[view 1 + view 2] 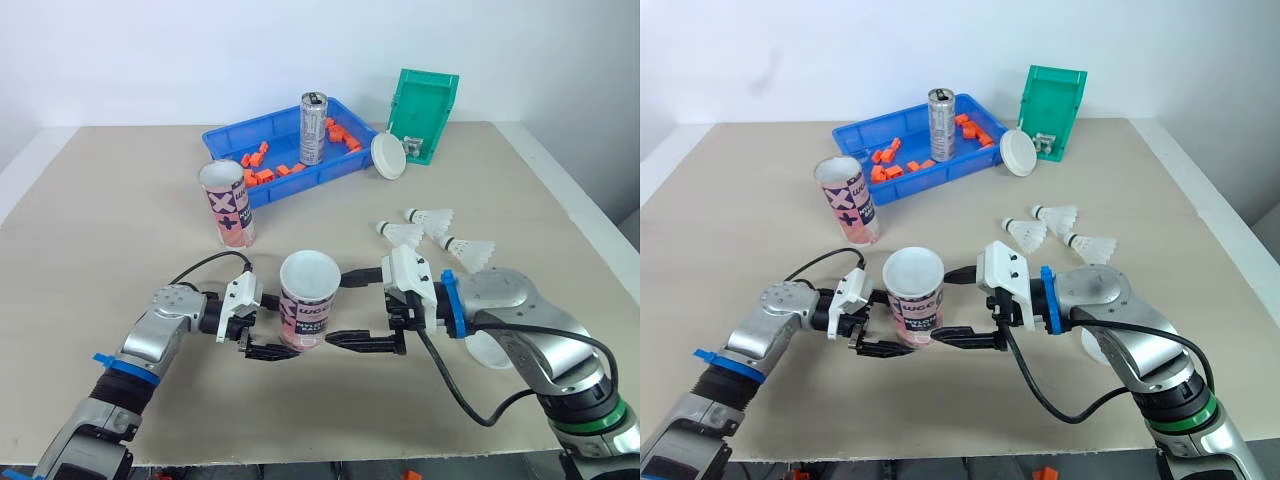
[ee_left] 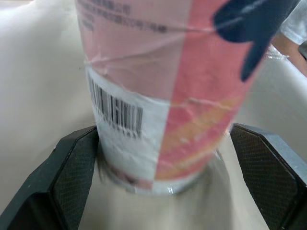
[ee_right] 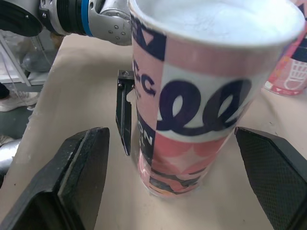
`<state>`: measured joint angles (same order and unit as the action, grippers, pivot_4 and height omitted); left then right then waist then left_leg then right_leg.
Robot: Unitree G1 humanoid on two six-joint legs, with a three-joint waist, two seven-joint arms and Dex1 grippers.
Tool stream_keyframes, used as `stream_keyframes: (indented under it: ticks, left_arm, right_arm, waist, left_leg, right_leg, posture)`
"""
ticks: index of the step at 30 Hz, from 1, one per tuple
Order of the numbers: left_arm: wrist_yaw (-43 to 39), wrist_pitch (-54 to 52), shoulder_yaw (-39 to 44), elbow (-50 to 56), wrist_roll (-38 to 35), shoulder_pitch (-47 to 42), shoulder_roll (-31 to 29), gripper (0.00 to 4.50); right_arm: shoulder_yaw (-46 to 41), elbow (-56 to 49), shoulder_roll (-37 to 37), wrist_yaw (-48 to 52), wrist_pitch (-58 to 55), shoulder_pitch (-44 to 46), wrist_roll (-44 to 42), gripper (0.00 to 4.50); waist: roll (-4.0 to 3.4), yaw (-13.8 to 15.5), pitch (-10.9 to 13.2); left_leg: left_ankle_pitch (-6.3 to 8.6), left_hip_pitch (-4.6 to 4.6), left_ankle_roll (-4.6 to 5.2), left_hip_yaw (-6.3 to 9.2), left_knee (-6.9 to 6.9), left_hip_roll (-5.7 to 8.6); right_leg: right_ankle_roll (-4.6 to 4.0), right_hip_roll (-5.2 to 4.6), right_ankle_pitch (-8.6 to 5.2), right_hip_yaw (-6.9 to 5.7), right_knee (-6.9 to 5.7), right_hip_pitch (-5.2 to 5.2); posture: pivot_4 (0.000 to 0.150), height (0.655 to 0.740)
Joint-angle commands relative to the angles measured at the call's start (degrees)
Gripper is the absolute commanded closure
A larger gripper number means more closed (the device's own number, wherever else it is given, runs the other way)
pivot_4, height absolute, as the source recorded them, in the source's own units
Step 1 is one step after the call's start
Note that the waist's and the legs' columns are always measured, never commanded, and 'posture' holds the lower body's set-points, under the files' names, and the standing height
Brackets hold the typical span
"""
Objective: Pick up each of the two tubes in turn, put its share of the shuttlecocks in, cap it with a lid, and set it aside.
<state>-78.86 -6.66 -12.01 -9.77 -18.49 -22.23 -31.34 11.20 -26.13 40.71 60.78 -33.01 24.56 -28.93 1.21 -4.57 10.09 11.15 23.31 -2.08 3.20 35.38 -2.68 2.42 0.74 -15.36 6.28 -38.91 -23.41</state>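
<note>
A pink and white tube [image 1: 306, 305] stands open-topped near the table's front, and it looks empty. My left gripper [image 1: 278, 338] is shut on its base; both fingers [image 2: 72, 177] press its sides in the left wrist view. From the right, my right gripper [image 1: 340, 310] is open, its fingers [image 3: 81, 172] on either side of the tube with gaps. A second open tube [image 1: 228, 205] stands upright further back on the left. Three shuttlecocks [image 1: 400, 233] [image 1: 430, 216] [image 1: 470, 250] lie right of centre. One white lid [image 1: 388, 155] leans at the blue tray's corner. Another lid [image 1: 1095, 345] lies partly under my right arm.
At the back, a blue tray [image 1: 225, 135] holds orange pieces and a silver can [image 1: 313, 128]. A green bin [image 1: 425, 115] stands tilted to its right. The table's front edge runs just below my arms.
</note>
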Motion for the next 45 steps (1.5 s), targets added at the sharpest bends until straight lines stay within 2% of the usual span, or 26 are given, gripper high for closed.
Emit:
stream_keyframes:
  ticks: [1,6,13,31,32,34,37,42,45]
  left_arm:
    - [1.73,-0.52,4.77,5.00,-1.47,2.76,-3.73,0.07]
    - [3.16,-3.38,10.18,11.85,-5.64,6.56,-7.63,0.07]
    - [6.75,-5.89,15.90,19.11,-10.88,9.98,-8.00,0.07]
    - [9.38,-8.09,19.66,23.17,-15.50,11.84,-9.77,0.07]
    - [9.63,-8.29,19.81,23.38,-15.84,11.50,-9.62,0.00]
    - [10.49,-9.11,20.07,24.05,-17.01,10.45,-9.02,0.00]
    - [12.89,-11.61,20.52,25.58,-20.14,7.97,-7.60,0.00]
    - [15.96,-14.33,19.66,26.07,-23.30,4.57,-4.61,0.00]
    - [19.77,-16.53,16.84,25.90,-23.51,-0.91,-0.88,0.00]
  right_arm:
    - [1.04,1.18,-1.70,0.65,2.57,0.86,0.92,0.00]
    - [3.28,5.42,-4.42,0.61,5.91,1.48,4.13,0.00]
    - [4.31,10.77,-7.42,0.90,9.39,2.28,6.75,0.00]
    - [4.69,14.70,-13.81,0.85,9.53,4.20,7.37,0.00]
    - [4.60,15.05,-14.01,0.81,9.55,4.29,7.45,0.56]
    - [4.16,15.30,-14.18,0.80,9.50,4.30,7.27,1.33]
    - [2.62,14.91,-14.11,-0.03,8.46,4.66,6.23,2.12]
    - [-4.19,13.10,-12.39,-0.97,5.78,6.40,1.33,2.12]
    - [-13.83,16.93,-9.37,-3.86,5.41,9.99,-1.40,2.12]
  waist:
    - [0.16,-0.03,0.15]
    - [0.34,0.16,0.40]
    - [0.43,0.27,0.46]
    - [0.44,0.25,0.46]
    - [0.44,0.25,0.46]
    - [0.43,0.25,0.46]
    - [0.45,0.26,0.47]
    - [0.45,0.29,0.47]
    - [0.43,0.70,0.59]
  left_leg:
    - [0.01,0.00,-0.01,-0.01,0.00,-0.01]
    - [0.01,0.08,-0.02,0.00,0.02,-0.01]
    - [0.11,0.13,-0.20,-0.01,0.02,0.00]
    - [0.14,0.12,-0.25,-0.01,0.04,0.00]
    - [0.15,0.11,-0.25,-0.01,0.04,-0.01]
    - [0.15,0.11,-0.25,0.00,0.04,-0.01]
    - [0.14,0.11,-0.25,0.02,0.08,-0.01]
    - [0.14,0.12,-0.25,0.01,0.14,0.03]
    - [0.14,0.12,-0.25,0.02,0.16,0.02]
  right_leg:
    - [-0.01,0.00,0.00,0.01,0.00,-0.02]
    - [0.00,-0.05,0.00,-0.03,0.00,-0.06]
    - [0.08,-0.10,-0.10,-0.03,0.09,-0.05]
    - [0.07,-0.08,-0.13,-0.05,0.07,-0.02]
    - [0.07,-0.08,-0.13,-0.05,0.07,-0.02]
    - [0.07,-0.08,-0.13,-0.05,0.07,-0.03]
    - [0.07,-0.07,-0.12,-0.08,0.03,-0.02]
    - [0.13,-0.10,-0.08,-0.05,0.04,0.02]
    - [0.14,-0.08,-0.06,-0.05,0.03,0.03]
  posture:
    - [0.150,0.7400]
    - [0.150,0.7400]
    - [0.150,0.7400]
    - [0.150,0.7400]
    - [0.150,0.7400]
    - [0.150,0.7400]
    - [0.150,0.7400]
    - [0.150,0.7400]
    - [0.150,0.7400]
